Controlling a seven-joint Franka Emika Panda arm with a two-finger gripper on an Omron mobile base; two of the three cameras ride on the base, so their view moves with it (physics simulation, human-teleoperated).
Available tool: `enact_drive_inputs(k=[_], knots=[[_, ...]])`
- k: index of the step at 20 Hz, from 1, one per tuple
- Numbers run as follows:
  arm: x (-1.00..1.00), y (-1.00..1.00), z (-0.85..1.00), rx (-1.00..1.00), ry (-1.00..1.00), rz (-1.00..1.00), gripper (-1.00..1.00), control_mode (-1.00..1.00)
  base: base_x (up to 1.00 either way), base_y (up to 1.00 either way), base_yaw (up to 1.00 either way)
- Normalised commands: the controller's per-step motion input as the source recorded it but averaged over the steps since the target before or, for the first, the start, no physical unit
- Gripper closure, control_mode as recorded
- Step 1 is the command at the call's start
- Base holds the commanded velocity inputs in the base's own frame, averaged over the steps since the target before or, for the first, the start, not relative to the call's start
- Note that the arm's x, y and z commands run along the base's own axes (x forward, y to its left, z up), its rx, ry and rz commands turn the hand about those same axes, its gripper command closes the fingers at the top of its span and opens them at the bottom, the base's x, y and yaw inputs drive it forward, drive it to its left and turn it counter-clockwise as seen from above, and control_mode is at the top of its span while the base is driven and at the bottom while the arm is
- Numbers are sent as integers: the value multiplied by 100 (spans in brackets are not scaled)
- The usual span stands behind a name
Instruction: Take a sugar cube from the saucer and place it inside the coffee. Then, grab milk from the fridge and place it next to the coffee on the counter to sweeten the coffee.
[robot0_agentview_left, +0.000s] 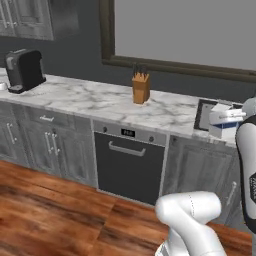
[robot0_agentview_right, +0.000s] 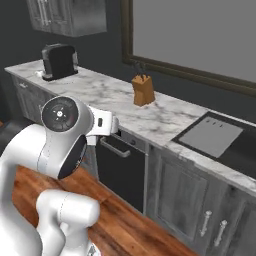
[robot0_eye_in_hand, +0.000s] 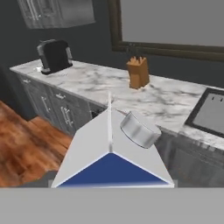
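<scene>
Milk carried in front of the counter

The counter (robot0_agentview_left: 100, 100) was seen spanning the wall, with the coffee machine (robot0_agentview_left: 22, 70) at its far left and the knife block (robot0_agentview_left: 141, 87) near its middle; the milk (robot0_eye_in_hand: 111, 153) was held in the gripper (robot0_agentview_left: 227, 117), jaws closed on the carton, out in front of the counter.

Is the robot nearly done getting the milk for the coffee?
Getting close. The milk carton is already fetched: the gripper holds it over the floor in front of the counter. What is left is to carry it along to the far end by the black coffee machine and set it down there. Whether the sugar went in is too small to tell.
</scene>
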Motion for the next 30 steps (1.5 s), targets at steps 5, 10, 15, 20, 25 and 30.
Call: enact_drive_inputs(k=[5,10,15,20,25,30], knots=[[0,0,0,0,0,0,100,100,100,93,0],[0,0,0,0,0,0,100,100,100,100,0],[0,0,0,0,0,0,100,100,100,100,0],[0,0,0,0,0,0,100,100,100,100,0],[0,0,0,0,0,0,100,100,100,100,0],[0,0,0,0,0,0,100,100,100,100,-2]])
